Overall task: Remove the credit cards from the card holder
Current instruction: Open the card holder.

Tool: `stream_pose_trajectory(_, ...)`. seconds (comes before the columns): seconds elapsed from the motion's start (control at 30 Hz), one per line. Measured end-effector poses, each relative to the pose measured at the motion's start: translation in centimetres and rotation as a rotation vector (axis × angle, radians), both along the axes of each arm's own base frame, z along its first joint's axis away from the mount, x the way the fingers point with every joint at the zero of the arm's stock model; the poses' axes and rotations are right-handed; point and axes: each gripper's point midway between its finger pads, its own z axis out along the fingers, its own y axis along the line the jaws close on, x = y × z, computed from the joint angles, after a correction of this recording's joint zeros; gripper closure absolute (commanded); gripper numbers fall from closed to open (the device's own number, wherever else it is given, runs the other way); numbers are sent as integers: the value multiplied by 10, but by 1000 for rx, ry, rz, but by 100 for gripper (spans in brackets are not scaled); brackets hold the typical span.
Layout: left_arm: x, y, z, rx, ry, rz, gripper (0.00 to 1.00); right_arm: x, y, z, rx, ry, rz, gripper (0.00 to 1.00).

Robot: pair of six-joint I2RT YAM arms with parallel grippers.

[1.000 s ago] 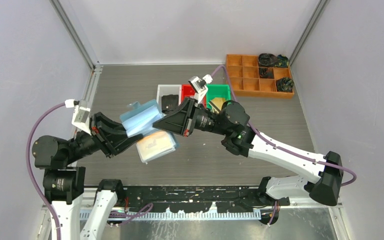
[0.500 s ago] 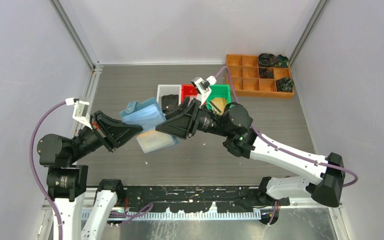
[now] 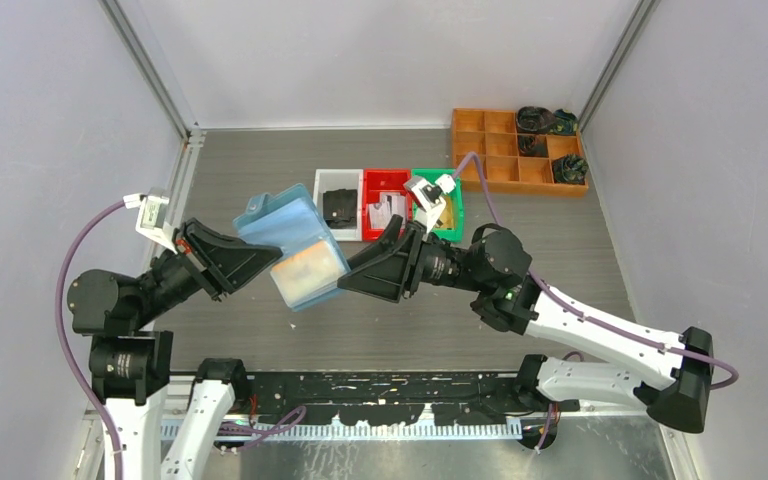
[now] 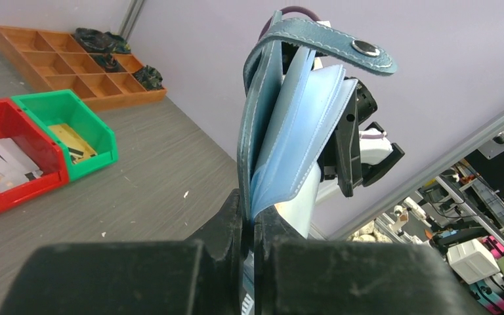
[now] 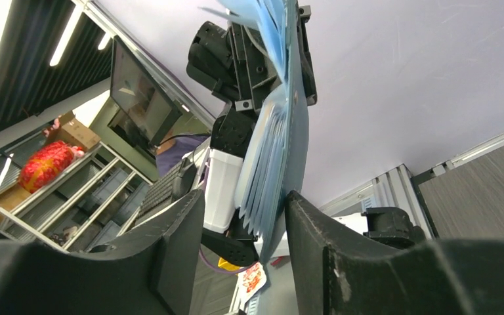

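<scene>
The light-blue card holder (image 3: 290, 240) hangs in the air above the table's middle. My left gripper (image 3: 243, 258) is shut on its left edge. In the left wrist view the holder (image 4: 289, 118) stands up from my shut left gripper (image 4: 254, 220), fanned, with its snap tab on top. My right gripper (image 3: 348, 280) is open at the holder's right edge. In the right wrist view the fanned pockets (image 5: 272, 157) sit between my open right gripper's (image 5: 244, 216) fingers. A pale orange patch (image 3: 310, 265) shows through one pocket. White cards (image 3: 388, 208) lie in the red bin.
A white bin (image 3: 337, 188), a red bin (image 3: 369, 180) and a green bin (image 3: 452, 187) stand in a row behind the holder. An orange compartment tray (image 3: 490, 160) with dark items is at the back right. Grey walls close in both sides.
My right gripper has drawn back to the right and nearer, off the holder's face to its edge. The holder's spread pockets are still fanned, and my left gripper has kept it in about the same place.
</scene>
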Motion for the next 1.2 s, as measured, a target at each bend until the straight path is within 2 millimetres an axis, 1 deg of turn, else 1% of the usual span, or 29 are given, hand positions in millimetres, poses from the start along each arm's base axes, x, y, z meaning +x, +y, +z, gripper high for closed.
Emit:
stream_pose_trajectory(0.13, 0, 0, 2, -3, -1, 4, 100, -5, -5, -4, -15, -6, 5, 50)
stream_pose_trajectory(0.3, -1, 0, 5, -9, 0, 2, 100, -5, -11, -8, -37, -21, -20, 59)
stream_pose_trajectory(0.4, -1, 0, 6, -16, 12, -1, 100, 0, -12, -11, -52, -24, -55, 64)
stream_pose_trajectory(0.63, -3, -1, 6, -25, 27, -16, 100, 12, -7, -23, -104, -11, -111, 71)
stream_pose_trajectory(0.77, -3, -1, 8, -29, 23, -16, 100, 19, -2, -23, -115, -5, -133, 72)
stream_pose_trajectory(0.87, -3, -1, 10, -33, 15, -15, 100, 22, -2, -20, -113, 0, -149, 71)
stream_pose_trajectory(1.0, -4, -1, 14, -41, 3, -16, 100, 27, 2, -16, -111, 7, -167, 63)
stream_pose_trajectory(1.13, -7, -2, 13, -35, 2, -33, 100, 35, 9, -13, -110, 18, -183, 53)
stream_pose_trajectory(1.2, -8, -2, 13, -34, 2, -37, 100, 37, 12, -14, -111, 27, -187, 50)
